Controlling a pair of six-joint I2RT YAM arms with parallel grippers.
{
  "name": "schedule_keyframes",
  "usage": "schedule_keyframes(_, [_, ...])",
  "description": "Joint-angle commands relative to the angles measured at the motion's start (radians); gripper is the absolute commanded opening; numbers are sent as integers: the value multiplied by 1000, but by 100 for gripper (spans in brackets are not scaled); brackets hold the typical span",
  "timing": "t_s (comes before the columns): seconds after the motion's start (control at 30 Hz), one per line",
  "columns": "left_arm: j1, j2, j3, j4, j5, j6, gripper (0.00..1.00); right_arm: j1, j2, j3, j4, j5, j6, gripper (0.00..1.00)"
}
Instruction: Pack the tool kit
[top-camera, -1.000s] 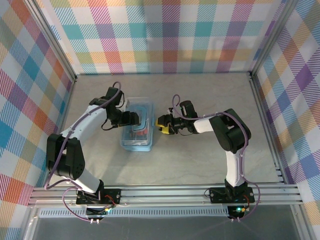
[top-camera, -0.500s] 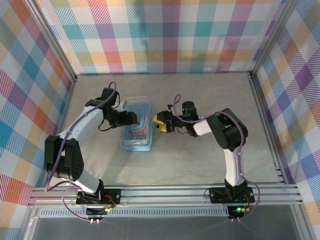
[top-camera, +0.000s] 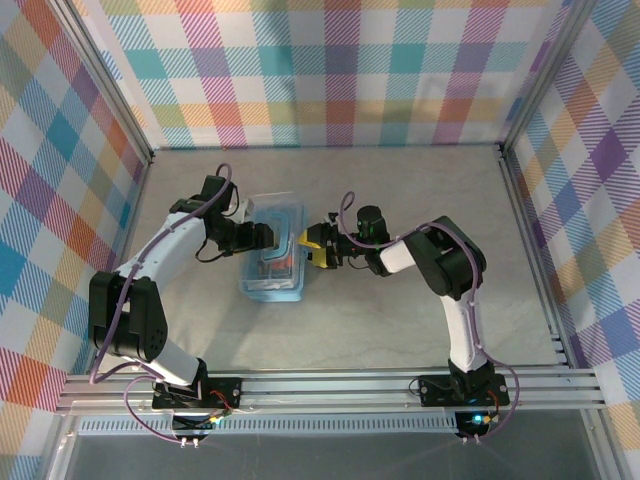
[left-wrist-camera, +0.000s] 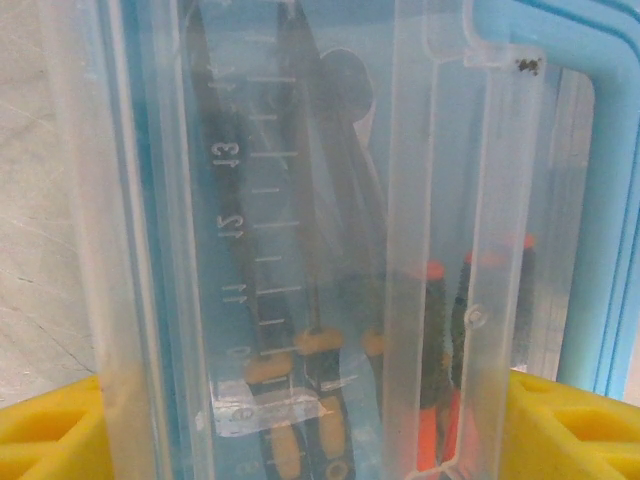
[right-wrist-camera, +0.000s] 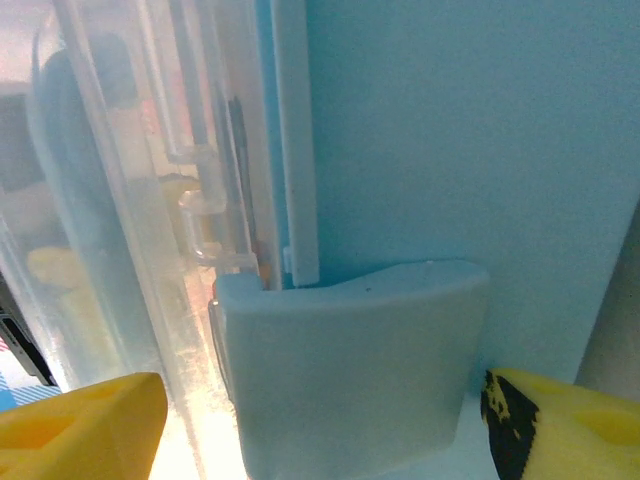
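Right gripper (top-camera: 312, 246) has slid left to the right side of the light-blue tool case (top-camera: 272, 282) mid-table, its jaws now wider. Left gripper (top-camera: 262, 237) hangs over the case's left half.

Left wrist: yellow fingers (left-wrist-camera: 45, 430) stand wide astride the clear lid (left-wrist-camera: 440, 200), with screwdrivers (left-wrist-camera: 318, 320) beneath. Whether they pinch it I cannot tell.

Right wrist: fingertips (right-wrist-camera: 80, 420) are wide apart, holding nothing, either side of the blue latch (right-wrist-camera: 350, 370).
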Motion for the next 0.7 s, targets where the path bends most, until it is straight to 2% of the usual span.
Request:
schedule_keyframes(0.0, [8, 108, -99, -95, 1, -41, 64, 16, 22, 13, 133, 9, 63, 83])
schedule_keyframes(0.17, [8, 107, -101, -96, -8, -38, 64, 15, 0, 2, 177, 13, 100, 82])
schedule_keyframes(0.67, [8, 106, -99, -120, -56, -27, 64, -8, -97, -38, 147, 12, 81, 80])
